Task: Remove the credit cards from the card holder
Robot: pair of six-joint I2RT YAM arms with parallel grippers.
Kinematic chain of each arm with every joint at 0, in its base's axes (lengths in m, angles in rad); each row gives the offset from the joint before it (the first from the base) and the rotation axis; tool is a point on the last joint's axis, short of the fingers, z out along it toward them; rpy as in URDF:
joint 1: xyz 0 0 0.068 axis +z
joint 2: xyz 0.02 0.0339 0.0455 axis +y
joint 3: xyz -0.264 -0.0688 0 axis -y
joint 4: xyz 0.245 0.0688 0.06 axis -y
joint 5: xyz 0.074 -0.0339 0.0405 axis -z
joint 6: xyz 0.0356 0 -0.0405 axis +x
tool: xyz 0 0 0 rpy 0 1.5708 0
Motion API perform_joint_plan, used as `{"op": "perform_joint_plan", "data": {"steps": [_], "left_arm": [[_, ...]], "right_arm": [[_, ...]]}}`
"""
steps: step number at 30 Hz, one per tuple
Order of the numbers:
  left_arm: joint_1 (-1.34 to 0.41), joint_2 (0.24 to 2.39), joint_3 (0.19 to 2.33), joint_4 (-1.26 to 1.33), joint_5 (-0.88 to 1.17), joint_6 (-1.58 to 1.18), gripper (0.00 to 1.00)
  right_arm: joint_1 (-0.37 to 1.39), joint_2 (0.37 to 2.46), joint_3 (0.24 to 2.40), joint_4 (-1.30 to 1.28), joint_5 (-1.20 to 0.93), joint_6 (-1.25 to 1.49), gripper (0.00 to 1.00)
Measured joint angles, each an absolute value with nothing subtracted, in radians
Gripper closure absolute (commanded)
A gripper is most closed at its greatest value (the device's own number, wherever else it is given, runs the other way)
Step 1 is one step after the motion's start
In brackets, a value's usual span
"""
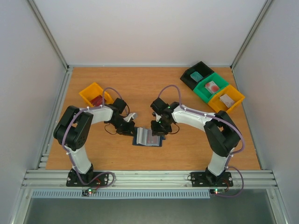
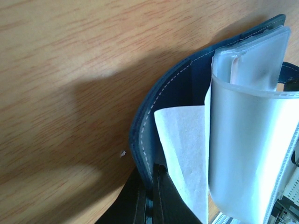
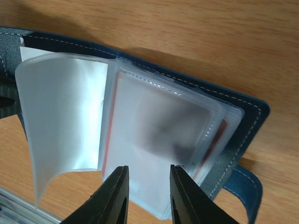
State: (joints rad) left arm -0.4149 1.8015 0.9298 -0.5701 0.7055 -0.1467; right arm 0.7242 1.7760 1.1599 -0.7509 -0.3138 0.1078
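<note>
Left pincer [image 2: 152, 189] clenched on cover edge of small navy-blue stitched folding card holder [image 3: 245, 116], lying open between both pincers. Right pincer [image 3: 147, 184] released, jaws astride clear plastic sleeve [image 3: 159, 130]. Thin red plastic credit card [image 3: 218, 140] sleeved just ahead of it; extraction judged not yet done.

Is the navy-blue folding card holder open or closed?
Open: the navy-blue folding card holder lies spread on the wooden table, its translucent plastic sleeves fanned out.
</note>
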Motion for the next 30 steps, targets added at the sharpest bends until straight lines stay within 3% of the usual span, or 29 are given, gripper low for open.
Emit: {"op": "perform_joint_plan", "data": {"steps": [6, 10, 16, 30], "left_arm": [[-0.415, 1.8, 0.929, -0.569, 0.704, -0.147, 1.0], [-0.415, 1.799, 0.927, -0.567, 0.703, -0.149, 1.0], [-0.415, 1.799, 0.927, -0.567, 0.702, -0.15, 1.0], [-0.415, 1.799, 0.927, -0.567, 0.701, -0.15, 1.0]], "right_arm": [[0.728, 1.794, 1.161, -0.754, -0.297, 0.115, 0.6], [0.728, 1.794, 1.16, -0.773, -0.252, 0.116, 0.62], [0.729, 1.809, 1.157, -0.738, -0.282, 0.132, 0.71], [0.729, 1.818, 1.158, -0.667, -0.39, 0.143, 0.63]]}}
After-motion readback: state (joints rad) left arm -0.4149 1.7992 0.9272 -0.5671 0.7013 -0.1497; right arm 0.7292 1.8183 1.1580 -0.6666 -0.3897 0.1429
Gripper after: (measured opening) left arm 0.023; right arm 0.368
